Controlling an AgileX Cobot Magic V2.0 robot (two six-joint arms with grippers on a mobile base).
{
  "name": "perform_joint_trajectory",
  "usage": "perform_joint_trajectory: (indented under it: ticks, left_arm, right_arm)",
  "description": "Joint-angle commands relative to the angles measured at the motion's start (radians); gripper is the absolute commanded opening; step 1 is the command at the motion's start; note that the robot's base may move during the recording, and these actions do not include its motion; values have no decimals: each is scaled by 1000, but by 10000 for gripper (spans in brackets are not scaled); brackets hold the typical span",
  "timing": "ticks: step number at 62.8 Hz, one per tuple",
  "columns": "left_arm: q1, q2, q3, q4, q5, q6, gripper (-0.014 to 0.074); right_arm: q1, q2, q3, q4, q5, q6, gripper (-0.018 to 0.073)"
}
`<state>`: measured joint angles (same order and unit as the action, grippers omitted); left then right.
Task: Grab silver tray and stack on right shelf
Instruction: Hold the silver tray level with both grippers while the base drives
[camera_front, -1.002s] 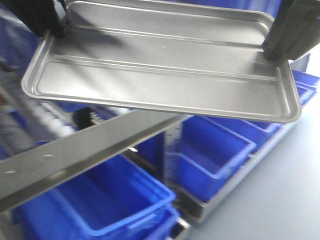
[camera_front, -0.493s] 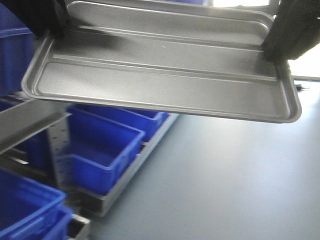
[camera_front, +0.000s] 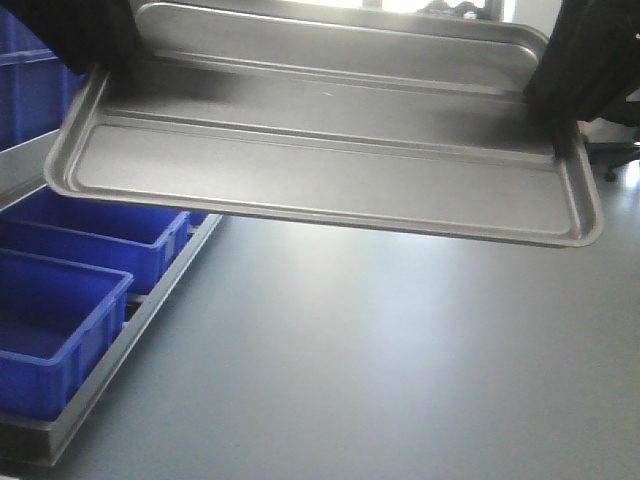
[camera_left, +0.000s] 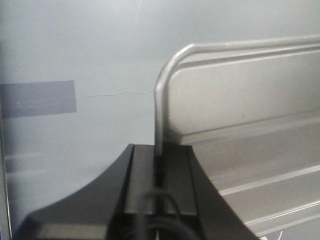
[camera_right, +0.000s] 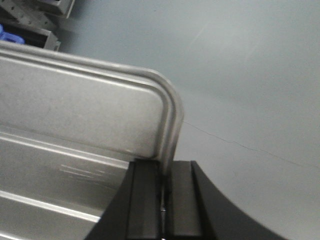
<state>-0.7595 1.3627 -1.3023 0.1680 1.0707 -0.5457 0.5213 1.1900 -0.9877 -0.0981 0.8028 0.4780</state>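
Silver tray (camera_front: 320, 160) held aloft, spanning between both end effectors. Left end effector (camera_left: 159, 167) pinches the tray's left short rim; right end effector (camera_right: 164, 172) pinches the right rim. Grey floor (camera_front: 380, 360) beneath; blue bins (camera_front: 60, 310) below the left end effector.

Count: 1 tray (camera_front: 320, 160) with 2 ridges on its floor. 2 grippers, left gripper (camera_left: 159, 170) and right gripper (camera_right: 165, 175), one per short edge. At least 4 blue bins (camera_front: 90, 235), on an upper and a lower shelf on the side of the left gripper. 1 tape patch (camera_left: 37, 98) on the floor, left of that gripper.
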Motion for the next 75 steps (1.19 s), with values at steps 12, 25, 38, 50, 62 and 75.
perform_joint_trajectory:
  ticks: [12, 25, 38, 50, 62, 75]
  left_arm:
    - [4, -31, -32, 85, 19, -4, -93]
    - [4, -31, -32, 85, 19, -4, -93]
    - [4, -31, -32, 85, 19, -4, -93]
    - [4, -31, -32, 85, 19, -4, -93]
    - [4, -31, -32, 81, 19, -4, -93]
    - [4, -31, -32, 79, 19, -4, -93]
  right_arm:
    - [-10, -26, -32, -69, 12, -22, 57]
    - [-10, -26, -32, -69, 12, -22, 57]
    - [-10, -26, -32, -69, 12, -22, 57]
    - [-10, -26, -32, -69, 12, -22, 57]
    - [-10, -26, -32, -69, 12, -22, 57]
    - [-10, -26, -32, -69, 12, -22, 57]
